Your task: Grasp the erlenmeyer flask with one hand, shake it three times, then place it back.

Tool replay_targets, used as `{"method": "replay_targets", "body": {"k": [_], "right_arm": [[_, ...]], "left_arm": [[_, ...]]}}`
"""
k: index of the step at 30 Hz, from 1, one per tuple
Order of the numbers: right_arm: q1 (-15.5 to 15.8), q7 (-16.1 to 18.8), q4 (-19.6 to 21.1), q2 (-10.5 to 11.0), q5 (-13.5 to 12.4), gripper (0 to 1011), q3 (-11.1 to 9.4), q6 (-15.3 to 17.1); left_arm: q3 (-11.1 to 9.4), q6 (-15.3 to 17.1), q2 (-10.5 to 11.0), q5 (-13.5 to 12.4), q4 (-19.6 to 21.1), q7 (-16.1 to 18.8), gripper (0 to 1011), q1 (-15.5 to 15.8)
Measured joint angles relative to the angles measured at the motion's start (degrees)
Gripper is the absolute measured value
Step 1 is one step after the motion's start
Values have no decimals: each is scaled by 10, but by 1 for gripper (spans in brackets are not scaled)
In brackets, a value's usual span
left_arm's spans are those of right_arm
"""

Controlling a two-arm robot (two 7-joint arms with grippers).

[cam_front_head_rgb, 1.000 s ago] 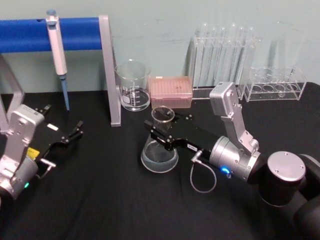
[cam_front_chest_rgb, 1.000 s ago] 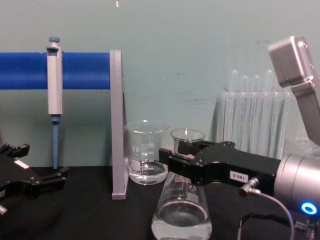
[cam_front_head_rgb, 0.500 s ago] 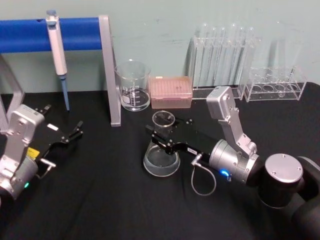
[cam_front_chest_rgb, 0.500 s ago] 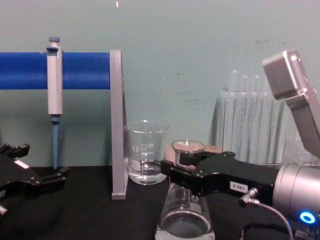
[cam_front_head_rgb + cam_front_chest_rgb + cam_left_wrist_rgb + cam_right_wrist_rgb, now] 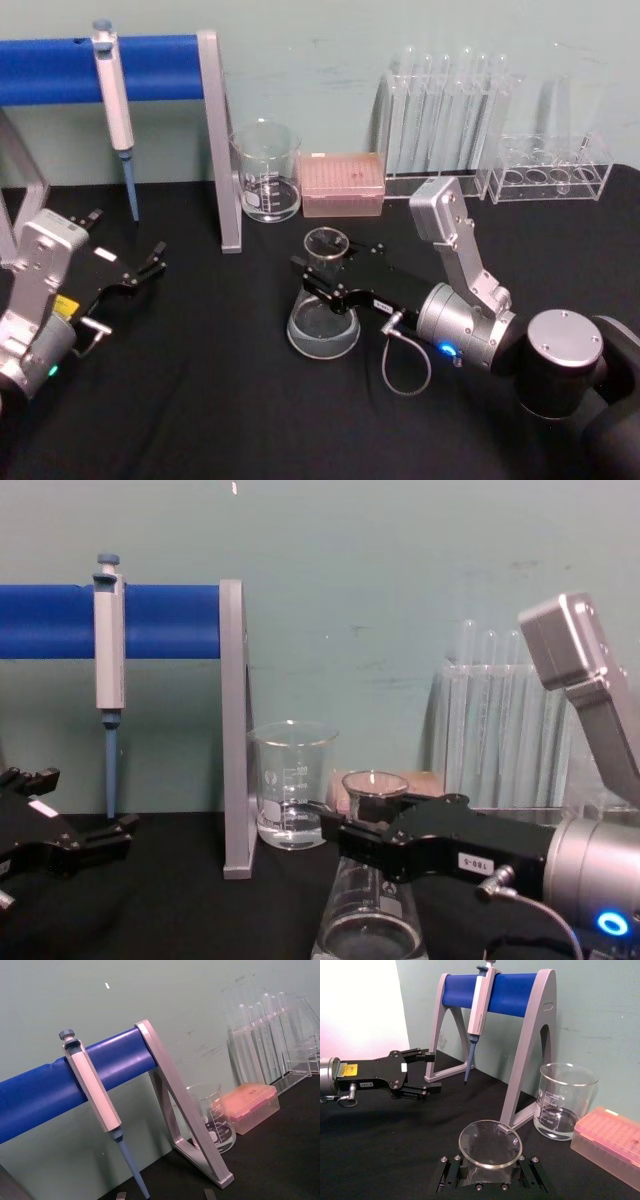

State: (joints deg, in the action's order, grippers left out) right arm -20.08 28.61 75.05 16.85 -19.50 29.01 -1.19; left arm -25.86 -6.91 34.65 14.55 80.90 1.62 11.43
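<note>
Glass flask (image 5: 322, 300) sits lower than 1 s ago: in the chest view it has dropped from mid-frame toward the bottom edge, and in the head view it has shifted slightly toward us. We read that as the downstroke of a shake or the set-down; we can't tell which shake count we're on. Right hand (image 5: 322, 281) is clamped on the flask neck just under the rim, jaws either side, flask upright. Base looks at or just above the black table (image 5: 200, 400); contact unclear. Flask sits just in front of the beaker (image 5: 266, 172), apart from it. Left gripper (image 5: 148, 264) is parked at left, fingers apart, holding nothing.
</note>
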Motion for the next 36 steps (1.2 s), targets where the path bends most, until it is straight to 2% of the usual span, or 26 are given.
{"method": "replay_targets", "body": {"k": [33,36], "right_arm": [[-4,-2,-9,-3,8,448,2,6],[-4,-2,-9,-3,8,509,2,8]], "left_arm": [[0,0,0,0,0,0,1001,0],[0,0,0,0,0,0,1001,0]]}}
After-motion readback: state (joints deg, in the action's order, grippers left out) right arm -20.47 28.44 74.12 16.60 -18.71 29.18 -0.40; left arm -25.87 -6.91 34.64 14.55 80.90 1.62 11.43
